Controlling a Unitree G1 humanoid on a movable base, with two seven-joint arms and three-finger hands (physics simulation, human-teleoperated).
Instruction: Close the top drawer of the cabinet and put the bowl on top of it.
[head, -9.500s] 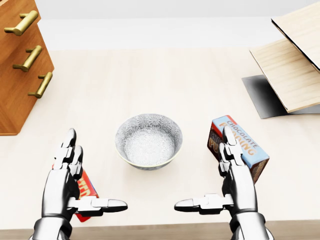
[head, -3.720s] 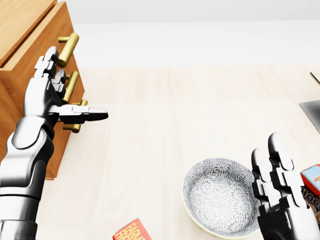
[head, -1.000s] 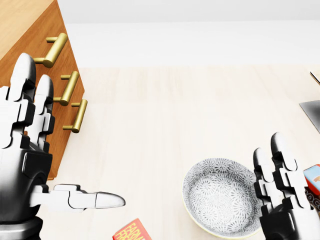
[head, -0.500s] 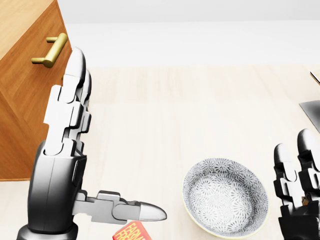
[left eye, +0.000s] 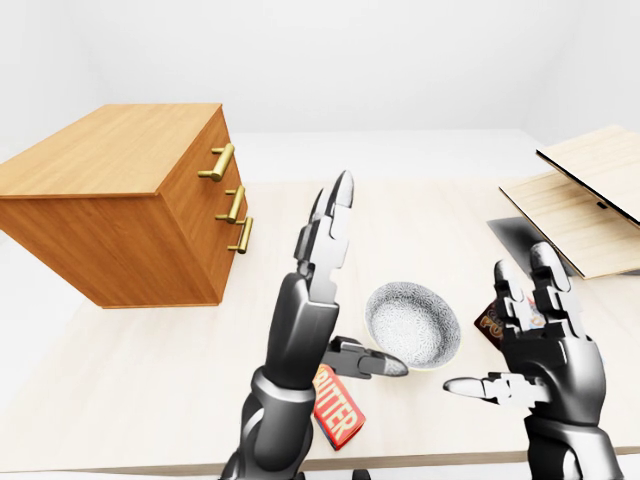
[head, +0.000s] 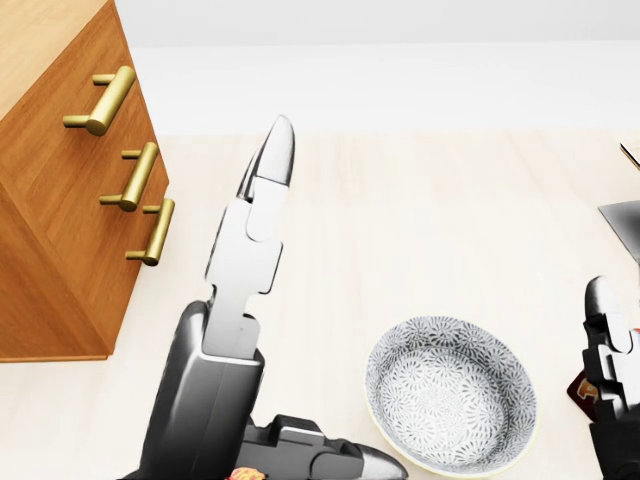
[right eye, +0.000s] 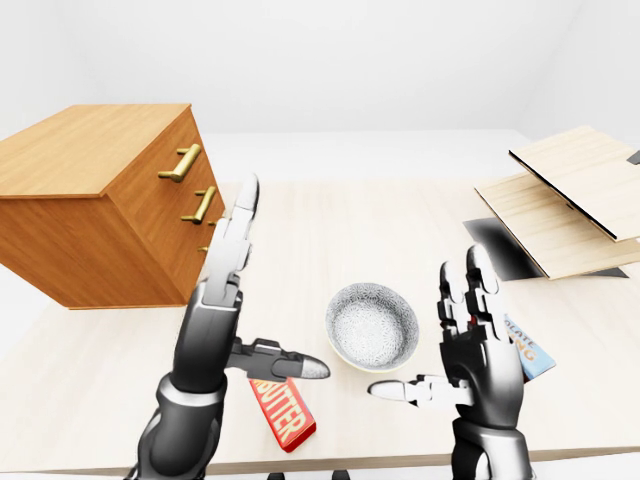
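The grey-patterned, cream-rimmed bowl (head: 450, 392) sits upright between the left hand (left eye: 310, 300) and the right hand (left eye: 545, 342), both with fingers spread open

The polished silver-grey metal left hand (left eye: 305, 325) is built of blocky, segmented links with dark seams at every joint, and its three fingers (left eye: 330, 220) taper to smooth, rounded tips. The matching chrome-like right hand (left eye: 548, 350) has the same boxy knuckles, its shine shading towards black across the broad palm block. Both run into rounded silver wrist cuffs above darker gunmetal forearms (left eye: 262, 440).
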